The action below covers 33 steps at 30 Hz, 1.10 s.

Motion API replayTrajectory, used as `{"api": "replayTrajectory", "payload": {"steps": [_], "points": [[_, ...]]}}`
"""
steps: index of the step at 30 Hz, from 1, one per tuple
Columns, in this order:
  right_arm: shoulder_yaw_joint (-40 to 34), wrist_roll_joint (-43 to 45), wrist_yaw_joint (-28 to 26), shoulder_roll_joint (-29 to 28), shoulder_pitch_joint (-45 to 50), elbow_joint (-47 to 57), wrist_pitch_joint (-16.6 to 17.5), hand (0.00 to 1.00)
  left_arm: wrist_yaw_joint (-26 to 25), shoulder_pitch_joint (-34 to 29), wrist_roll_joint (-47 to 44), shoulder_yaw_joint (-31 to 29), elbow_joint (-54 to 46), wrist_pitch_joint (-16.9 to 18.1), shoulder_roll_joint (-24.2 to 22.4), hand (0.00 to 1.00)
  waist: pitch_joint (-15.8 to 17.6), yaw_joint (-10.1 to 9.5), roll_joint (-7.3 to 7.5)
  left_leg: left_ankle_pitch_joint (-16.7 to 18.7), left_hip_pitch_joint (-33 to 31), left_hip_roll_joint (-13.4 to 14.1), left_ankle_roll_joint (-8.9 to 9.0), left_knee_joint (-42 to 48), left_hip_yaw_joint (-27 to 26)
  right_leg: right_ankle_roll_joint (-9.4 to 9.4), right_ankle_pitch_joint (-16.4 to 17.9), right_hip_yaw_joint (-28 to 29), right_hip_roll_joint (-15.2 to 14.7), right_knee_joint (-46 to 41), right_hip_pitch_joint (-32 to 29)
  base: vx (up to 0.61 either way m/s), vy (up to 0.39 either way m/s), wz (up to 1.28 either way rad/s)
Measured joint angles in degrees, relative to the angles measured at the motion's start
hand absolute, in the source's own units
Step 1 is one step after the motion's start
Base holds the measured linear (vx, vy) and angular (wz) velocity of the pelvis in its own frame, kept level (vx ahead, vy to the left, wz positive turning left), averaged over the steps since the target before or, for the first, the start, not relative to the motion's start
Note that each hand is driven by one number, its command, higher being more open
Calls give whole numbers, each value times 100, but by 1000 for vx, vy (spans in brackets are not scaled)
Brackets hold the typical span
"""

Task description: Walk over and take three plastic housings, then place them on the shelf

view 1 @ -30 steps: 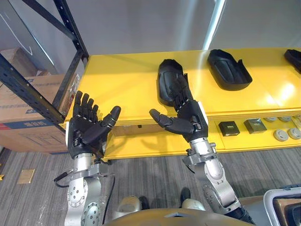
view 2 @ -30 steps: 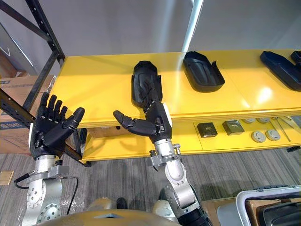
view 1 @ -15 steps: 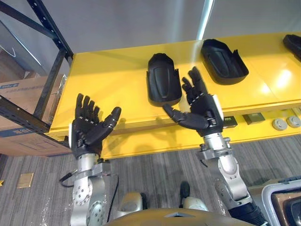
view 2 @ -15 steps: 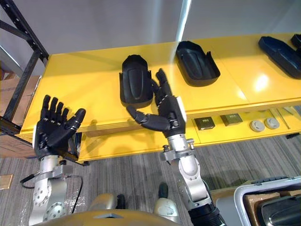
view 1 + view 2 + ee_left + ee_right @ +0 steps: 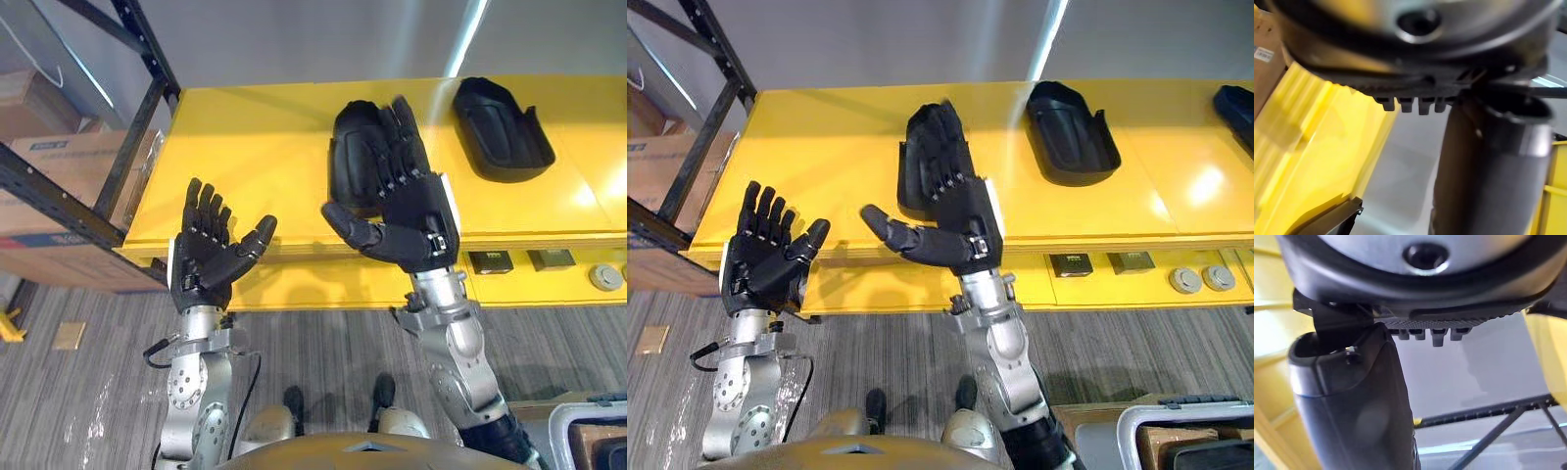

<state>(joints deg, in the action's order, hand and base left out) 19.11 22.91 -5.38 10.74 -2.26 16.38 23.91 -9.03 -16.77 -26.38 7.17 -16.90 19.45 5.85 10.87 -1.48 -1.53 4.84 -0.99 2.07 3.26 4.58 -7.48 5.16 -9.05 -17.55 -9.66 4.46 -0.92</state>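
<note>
We judge 1st pick underway. R hand point(image 5: 407, 211) spread, empty, over near housing point(image 5: 345, 157); L hand point(image 5: 208, 259) spread, idle. Next: lower, curl round rim.

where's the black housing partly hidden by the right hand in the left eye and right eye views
Left eye view: the housing lies upper centre on the yellow shelf, its right part covered by the right hand.
Right eye view: upper part, just left of centre.
Shared landmark: the second housing to its right.
</note>
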Motion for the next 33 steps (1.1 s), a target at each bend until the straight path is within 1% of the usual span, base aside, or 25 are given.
{"api": "replayTrajectory", "payload": {"steps": [3,4,6,7,8,9,10,11,13,16,18,20,22,24,25,27,28,29,30,33], "points": [[212,-3,-79,-13,-301,-3,-136,100,-235,118,14,-8,-21,165,-26,100,29,-11,50,-20,-8,-1,-21,11,-3,2,-1,-17,-7,-1,14,-7,-9,4],[240,-3,-99,-23,-316,-3,-187,100,-305,135,28,-14,-49,171,-27,100,35,-10,64,-21,-7,-4,-21,12,-4,3,-2,-17,-11,-1,17,0,0,0],[370,-2,-140,-30,-317,-7,-515,100,-524,158,27,-19,-159,215,-27,100,42,-8,97,-21,4,-13,-22,9,-8,4,-3,-18,-22,-1,29,0,0,0],[413,-2,-140,-30,-317,-18,-614,100,-559,161,27,-19,-160,252,-27,100,42,-7,97,-20,11,-14,-21,5,-9,4,-3,-18,-23,-1,34,0,0,0],[496,-1,-138,-31,-316,-54,-809,100,-618,161,27,-22,-160,316,-29,100,42,-7,96,-20,31,-14,-21,-4,-10,4,-2,-18,-22,-1,50,0,0,0],[523,-1,-137,-31,-317,-72,-864,100,-632,161,27,-23,-161,327,-28,100,42,-7,96,-20,38,-14,-21,-9,-10,4,-2,-18,-22,-1,55,0,0,0],[704,-2,-72,-33,-319,-240,-1131,100,-773,162,130,-17,-160,334,-34,100,42,-5,96,-17,71,-14,-14,-70,-5,4,2,-29,-21,-1,95,0,0,0],[757,-2,-34,-34,-318,-311,-1192,100,-809,164,226,-17,-161,335,-34,100,42,-3,96,-5,84,-15,11,-89,-5,4,2,-31,-21,-1,99,0,0,0],[916,-69,110,-35,-314,-575,-1449,100,-829,166,286,-8,-161,335,-32,100,43,-3,96,-12,113,-24,26,-142,-5,4,2,-33,-28,-1,107,0,0,0],[1008,-487,352,-33,-312,-737,-1506,100,-883,165,453,0,-161,335,-31,100,45,-1,92,-58,140,-28,37,-232,4,2,4,-58,-28,-1,108,-6,0,4],[1059,-921,713,-37,-316,-739,-1470,100,-950,163,453,31,-161,335,-33,100,46,11,91,-89,151,-25,45,-298,4,-3,10,-88,-29,-1,106,-6,-2,8],[1042,-1140,939,-37,-302,-722,-1407,100,-1005,154,454,68,-161,335,-33,100,47,15,89,-90,151,-26,45,-298,-2,-6,14,-87,-29,-1,105,-1,0,2],[951,-1142,1004,-45,-160,-555,-1276,100,-1041,147,455,125,-161,335,-34,100,51,17,86,-90,152,-26,45,-301,-13,-8,17,-80,-29,0,101,0,0,0],[791,-1208,939,-37,343,-23,-998,100,-1044,71,458,144,-162,335,-35,100,53,32,84,-90,166,-24,45,-303,-36,-10,33,-65,-25,0,96,13,3,-2],[779,-1208,849,-34,496,114,-892,100,-1043,37,453,143,-162,335,-35,100,53,40,84,-90,169,-22,45,-302,-52,-7,38,-54,-24,0,94,26,4,-9],[644,-1049,287,22,988,535,-536,100,-1029,-124,448,140,-165,338,-36,100,54,94,87,-75,229,-13,55,-321,-147,-2,51,30,-14,0,93,15,2,-19],[624,-1010,137,45,1062,602,-499,100,-1025,-171,442,141,-165,338,-36,100,55,106,88,-69,253,-10,59,-334,-180,-1,52,58,-10,0,94,0,1,-19],[608,-841,-169,93,1170,657,-424,100,-1005,-217,436,146,-165,338,-36,100,57,182,91,-61,261,-8,60,-357,-198,1,56,70,-9,0,94,-8,1,-13],[589,-733,-419,98,1296,660,-406,100,-943,-207,436,159,-165,338,-35,100,67,209,103,-59,286,-1,62,-377,-227,1,56,90,0,0,91,-13,-3,-13],[580,-467,-863,219,1620,656,-444,100,-833,-216,436,219,-165,369,-32,100,79,182,124,-18,343,27,65,-378,-333,0,57,204,32,0,93,-12,-5,-17]]}}
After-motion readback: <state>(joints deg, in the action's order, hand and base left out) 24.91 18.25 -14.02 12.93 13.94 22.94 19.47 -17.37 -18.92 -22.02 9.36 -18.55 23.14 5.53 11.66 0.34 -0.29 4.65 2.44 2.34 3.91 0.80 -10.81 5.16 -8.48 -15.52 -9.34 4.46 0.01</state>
